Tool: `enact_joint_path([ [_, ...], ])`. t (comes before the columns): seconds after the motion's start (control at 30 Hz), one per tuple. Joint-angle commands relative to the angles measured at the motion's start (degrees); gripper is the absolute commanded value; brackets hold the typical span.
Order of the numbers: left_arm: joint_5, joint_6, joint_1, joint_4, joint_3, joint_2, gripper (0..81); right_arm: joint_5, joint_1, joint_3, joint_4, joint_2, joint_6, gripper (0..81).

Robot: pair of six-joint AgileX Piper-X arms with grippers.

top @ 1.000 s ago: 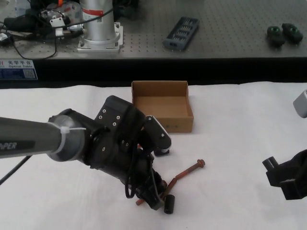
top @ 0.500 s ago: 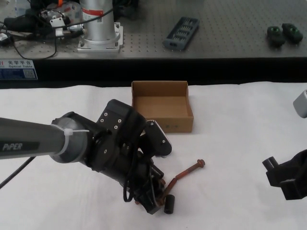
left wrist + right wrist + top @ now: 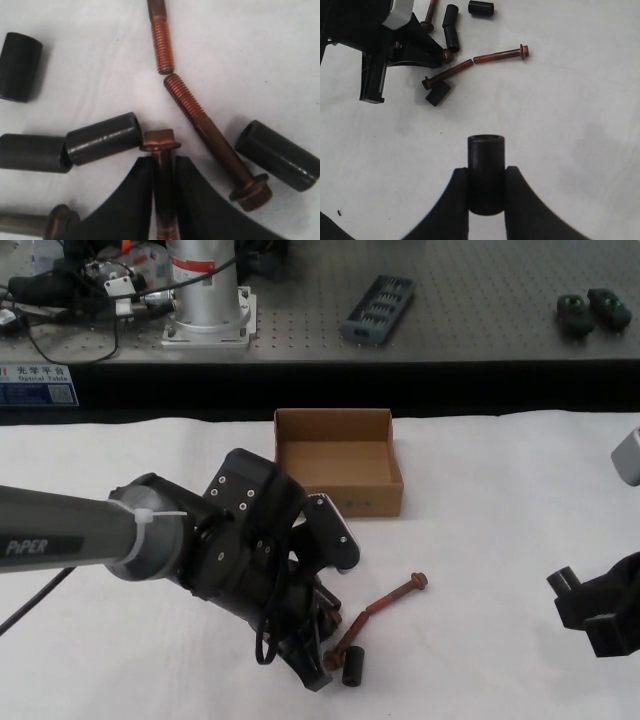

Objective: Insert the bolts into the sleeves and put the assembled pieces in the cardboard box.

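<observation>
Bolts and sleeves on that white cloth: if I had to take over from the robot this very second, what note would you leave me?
The left end effector is shut on a bolt, low among the loose parts.
The right end effector is shut on a sleeve, off to the side over the cloth.
Other bolts and loose sleeves lie on the cloth.
The cardboard box sits beyond the pile, with nothing assembled in it.
Done: one bolt and one sleeve gripped.
Left: push the bolt into the sleeve, box it, then repeat for the rest.
</observation>
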Motion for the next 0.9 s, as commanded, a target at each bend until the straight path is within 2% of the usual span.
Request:
enact_joint_path([
  [0.0, -1.28, 0.61, -0.07, 0.65, -0.64, 0.22, 3.2, -0.81, -0.34, -0.30, 0.00, -0.61, -0.45, 2.5],
  [0.03, -1.28, 0.32, -0.07, 1.08, -0.91, 0.09, 0.6, -0.81, -0.34, -0.30, 0.00, -0.61, -0.45, 2.5],
  [0.33, -1.28, -3.58, -0.14, 2.36, -3.13, -6.50, 0.6, -0.81, -0.34, -0.30, 0.00, -0.61, -0.45, 2.5],
  [0.47, -0.52, -12.58, -0.14, 2.83, -2.98, -10.73, 0.6, -0.81, -0.34, -0.30, 0.00, -0.61, -0.45, 2.5],
  [0.63, 6.17, -21.18, 0.02, 1.16, -2.48, -15.35, 0.6, -4.22, -0.34, -0.30, -0.98, -0.57, -0.45, 2.5],
  [0.87, 14.40, -38.53, 1.90, -14.04, -2.48, -17.62, 0.6, -8.81, -0.34, -0.30, -8.04, -0.39, -0.45, 2.5],
])
